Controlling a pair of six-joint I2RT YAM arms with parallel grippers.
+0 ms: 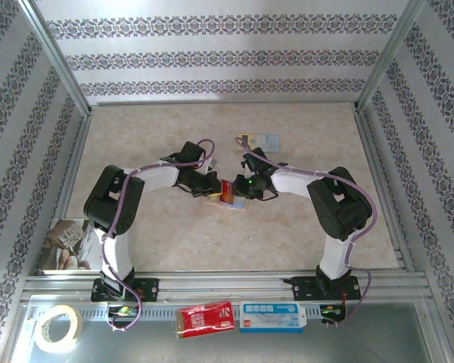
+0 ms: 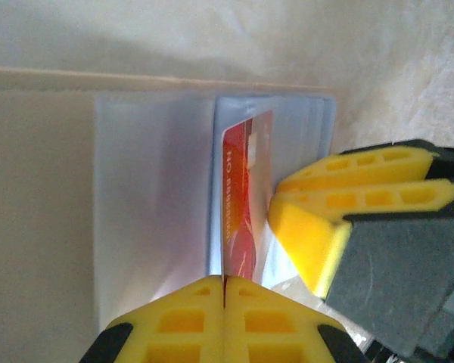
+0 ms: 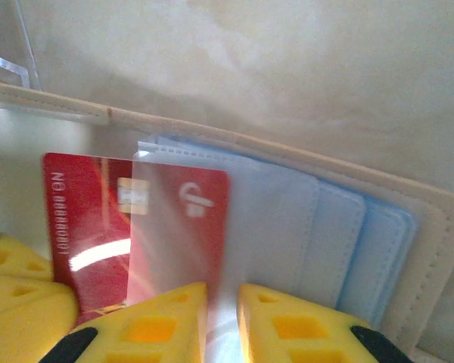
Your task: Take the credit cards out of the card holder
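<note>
The card holder (image 1: 213, 201) is held open above the middle of the table, tan outside (image 3: 431, 227) and pale blue inside (image 2: 151, 174). A dark red credit card (image 3: 91, 227) sticks halfway out of its pocket toward the left arm. My left gripper (image 2: 224, 278) is shut on the near edge of that card (image 2: 238, 204), which shows almost edge-on. My right gripper (image 3: 222, 291) is shut on the holder's blue pocket panel, jaws a narrow gap apart. The two grippers (image 1: 214, 187) (image 1: 240, 187) face each other a little apart. The right gripper's fingers (image 2: 348, 198) press the holder beside the card.
A yellow-and-pale-blue flat rectangle (image 1: 261, 141) lies behind the right gripper. On the near metal ledge sit a tape roll (image 1: 58, 327), a red packet (image 1: 204, 318) and a blue-and-white box (image 1: 271, 316). Patterned walls enclose the table on three sides.
</note>
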